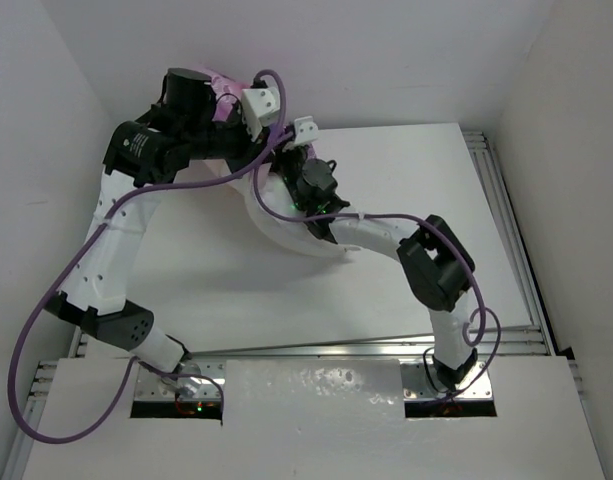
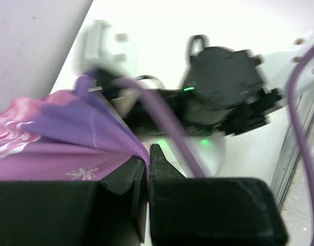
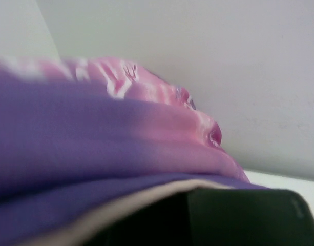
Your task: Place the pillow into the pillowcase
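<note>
The pillowcase (image 1: 224,97), pink and purple with white print, is bunched just left of centre beside the back wall. My left gripper (image 2: 148,154) is shut on its purple edge (image 2: 95,128), close to the right arm's black wrist (image 2: 223,97). In the top view the left gripper (image 1: 271,135) is mostly hidden by arms and cable. The white pillow (image 1: 291,235) bulges out below both wrists. The pillowcase (image 3: 121,138) fills the right wrist view, its pale hem lying over one dark finger (image 3: 249,218). The right gripper (image 1: 298,160) is shut on that fabric.
White walls close in on the left (image 1: 36,150) and at the back (image 1: 386,60). The white table (image 1: 416,170) ends at a metal rail (image 1: 506,210) on the right. A purple cable (image 1: 76,270) loops off the left arm, and another (image 2: 162,123) crosses the left wrist view.
</note>
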